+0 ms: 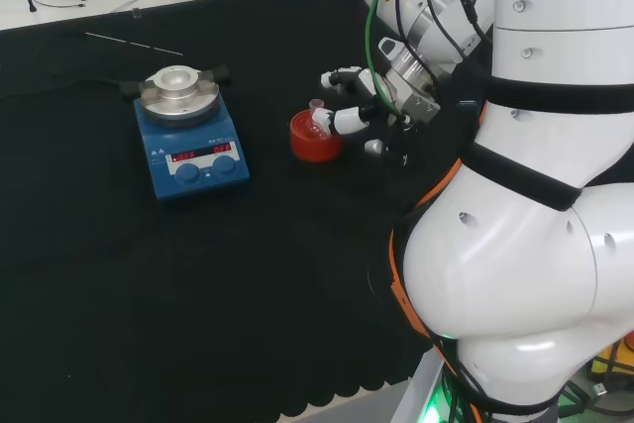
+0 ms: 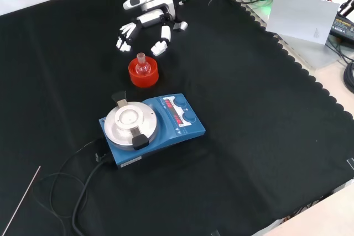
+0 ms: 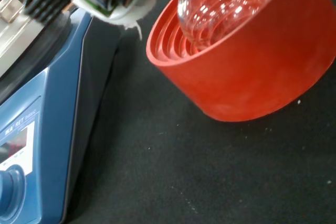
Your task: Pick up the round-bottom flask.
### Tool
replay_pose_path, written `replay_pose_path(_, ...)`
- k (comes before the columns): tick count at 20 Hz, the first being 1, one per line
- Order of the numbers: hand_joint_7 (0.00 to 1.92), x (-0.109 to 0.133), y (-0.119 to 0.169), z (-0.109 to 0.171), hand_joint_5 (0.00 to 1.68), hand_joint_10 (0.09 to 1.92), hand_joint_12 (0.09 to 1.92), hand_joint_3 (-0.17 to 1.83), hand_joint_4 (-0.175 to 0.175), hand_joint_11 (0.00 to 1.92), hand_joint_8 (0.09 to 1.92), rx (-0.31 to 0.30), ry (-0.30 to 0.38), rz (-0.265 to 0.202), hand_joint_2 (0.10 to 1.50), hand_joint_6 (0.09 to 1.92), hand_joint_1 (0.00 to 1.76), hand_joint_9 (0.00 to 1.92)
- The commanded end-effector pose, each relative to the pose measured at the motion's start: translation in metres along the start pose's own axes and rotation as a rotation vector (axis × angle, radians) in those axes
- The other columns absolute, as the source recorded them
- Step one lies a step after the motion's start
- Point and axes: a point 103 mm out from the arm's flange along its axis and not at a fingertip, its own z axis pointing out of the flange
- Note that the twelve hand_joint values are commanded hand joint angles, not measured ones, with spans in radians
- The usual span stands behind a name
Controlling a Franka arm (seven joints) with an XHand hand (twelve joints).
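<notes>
I see the blue stirrer plate [image 2: 152, 124] on the black cloth [image 2: 265, 136], and I take it as my landmark. In the front view the red ribbed stand [image 2: 143, 73] sits just beyond the plate, and the round-bottom flask [image 2: 142, 68] rests upright in that stand. My hand [image 2: 145, 27] hangs beyond the stand, farther from the plate, fingers spread and relaxed around nothing; I cannot tell whether a fingertip [image 2: 159, 47] brushes the flask

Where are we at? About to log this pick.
Hand open, spread above the flask, not touching. Flask upright in red stand. Blue hotplate beside the stand, clear of the approach.
</notes>
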Motion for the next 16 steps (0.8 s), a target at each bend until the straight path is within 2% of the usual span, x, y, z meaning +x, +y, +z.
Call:
replay_pose_path(1, 0.27, 0.000, 0.005, 0.009, 0.60, 0.57, 1.28, 0.76, 0.036, 0.00, 0.51, 0.013, 0.039, -0.011, 0.55, 0.09, 0.93, 0.45)
replay_pose_path(7, 0.26, -0.001, 0.006, 0.020, 0.64, 0.56, 1.27, 0.75, 0.039, 0.00, 0.50, -0.005, 0.118, -0.003, 0.55, 0.09, 0.94, 0.44)
replay_pose_path(11, 0.27, -0.003, 0.009, 0.026, 0.67, 0.56, 1.26, 0.75, 0.040, 0.00, 0.50, -0.007, 0.135, -0.004, 0.56, 0.11, 0.94, 0.44)
replay_pose_path(16, 0.27, -0.005, 0.012, 0.030, 0.72, 0.56, 1.26, 0.75, 0.040, 0.00, 0.50, -0.044, 0.160, 0.001, 0.57, 0.14, 0.95, 0.45)
